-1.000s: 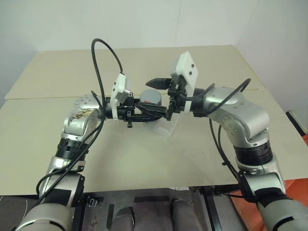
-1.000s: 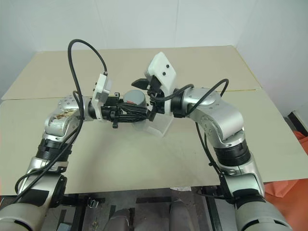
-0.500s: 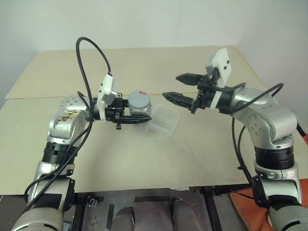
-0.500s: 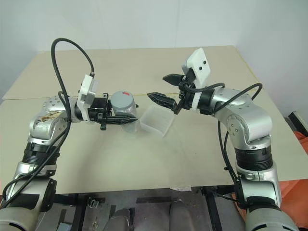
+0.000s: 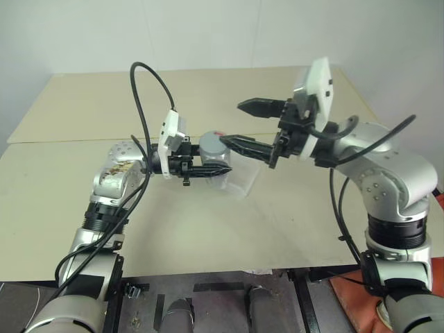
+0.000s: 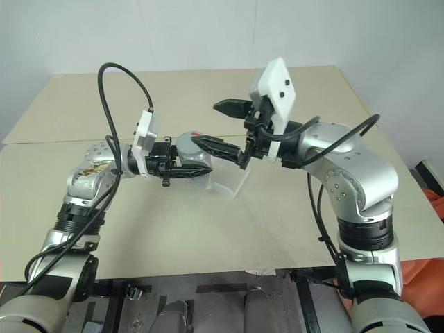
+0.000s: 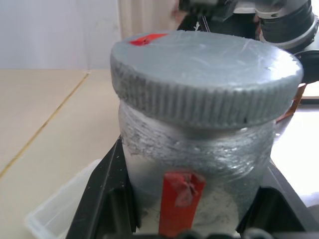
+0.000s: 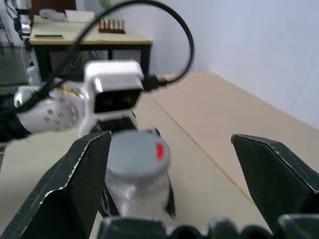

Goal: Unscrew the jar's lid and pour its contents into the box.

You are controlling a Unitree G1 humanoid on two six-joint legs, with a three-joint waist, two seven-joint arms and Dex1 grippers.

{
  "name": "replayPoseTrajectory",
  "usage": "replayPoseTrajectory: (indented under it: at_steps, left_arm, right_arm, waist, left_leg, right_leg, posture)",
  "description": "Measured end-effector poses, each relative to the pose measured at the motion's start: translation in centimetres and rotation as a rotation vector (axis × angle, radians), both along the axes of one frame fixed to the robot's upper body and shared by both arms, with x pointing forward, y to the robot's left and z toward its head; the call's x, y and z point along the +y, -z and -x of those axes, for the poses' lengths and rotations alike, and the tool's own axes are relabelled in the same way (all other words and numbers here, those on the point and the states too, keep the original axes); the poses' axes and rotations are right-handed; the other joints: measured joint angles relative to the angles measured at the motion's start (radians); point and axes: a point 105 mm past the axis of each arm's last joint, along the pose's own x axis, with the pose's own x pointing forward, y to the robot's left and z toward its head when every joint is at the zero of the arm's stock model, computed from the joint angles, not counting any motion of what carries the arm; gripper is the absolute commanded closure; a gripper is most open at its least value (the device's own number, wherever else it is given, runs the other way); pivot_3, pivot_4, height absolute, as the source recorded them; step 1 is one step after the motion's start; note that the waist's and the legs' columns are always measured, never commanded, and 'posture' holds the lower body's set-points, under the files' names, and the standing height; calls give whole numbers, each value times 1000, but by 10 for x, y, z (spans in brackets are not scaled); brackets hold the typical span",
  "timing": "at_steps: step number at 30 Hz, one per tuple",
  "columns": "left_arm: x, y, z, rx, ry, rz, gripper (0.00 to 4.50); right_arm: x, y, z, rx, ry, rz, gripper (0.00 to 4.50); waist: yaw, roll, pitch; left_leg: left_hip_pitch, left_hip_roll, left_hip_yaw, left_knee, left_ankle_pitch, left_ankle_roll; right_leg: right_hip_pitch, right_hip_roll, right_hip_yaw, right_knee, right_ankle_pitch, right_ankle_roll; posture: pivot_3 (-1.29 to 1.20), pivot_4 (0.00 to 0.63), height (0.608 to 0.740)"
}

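Left hand (image 5: 208,168) clamps the jar (image 5: 214,149) above the box (image 5: 239,182) — lid (image 7: 206,74) on. Right hand (image 5: 243,125), at its 3 o'clock, gapes wide — next, I judge, it must close on the lid.

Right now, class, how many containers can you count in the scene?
2. The jar, lid on, is held above the table in the left gripper. The clear box sits on the table just beyond it, partly hidden by the jar.

Jar (image 7: 199,164): silvery, crinkled foil-like wall, red glossy tape strip. Lid (image 7: 204,74): matt grey plastic, ribbed rim, lightly scuffed top. Box (image 5: 239,182): clear smooth plastic. Worktop (image 5: 277,222): matt beige board. Hand fingers (image 8: 84,184): matt black plastic.
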Motion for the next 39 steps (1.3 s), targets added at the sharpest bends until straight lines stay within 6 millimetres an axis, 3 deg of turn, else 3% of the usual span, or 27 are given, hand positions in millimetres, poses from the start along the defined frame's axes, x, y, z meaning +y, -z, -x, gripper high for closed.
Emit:
replayPoseTrajectory:
  at_steps: [7, 13, 23, 39]
  left_arm:
    - [-5, -4, 0, -9, 13, 13, 2570]
    - [-7, -5, 2, -16, 21, 17, 2570]
    - [-1, -3, 4, -15, 9, 8, 2570]
    - [13, -5, 0, -10, -42, -10, 2570]
  right_arm:
    - [25, 9, 5, 24, -73, 19, 21]
    - [30, 18, -4, 37, -53, 50, 21]
    - [26, 22, -14, 40, -18, 71, 21]
    - [-2, 23, -19, 34, 41, 102, 21]
  waist:
    - [1, 0, 0]
    - [0, 0, 0]
    - [0, 0, 0]
    - [1, 0, 0]
  left_leg:
    - [0, 0, 0, 0, 0, 0]
    - [0, 0, 0, 0, 0, 0]
    - [0, 0, 0, 0, 0, 0]
    - [0, 0, 0, 0, 0, 0]
  right_leg:
    - [0, 0, 0, 0, 0, 0]
    - [0, 0, 0, 0, 0, 0]
    - [0, 0, 0, 0, 0, 0]
    - [0, 0, 0, 0, 0, 0]
  posture:
    - [0, 150, 740]
    - [0, 150, 740]
    - [0, 150, 740]
    - [0, 150, 740]
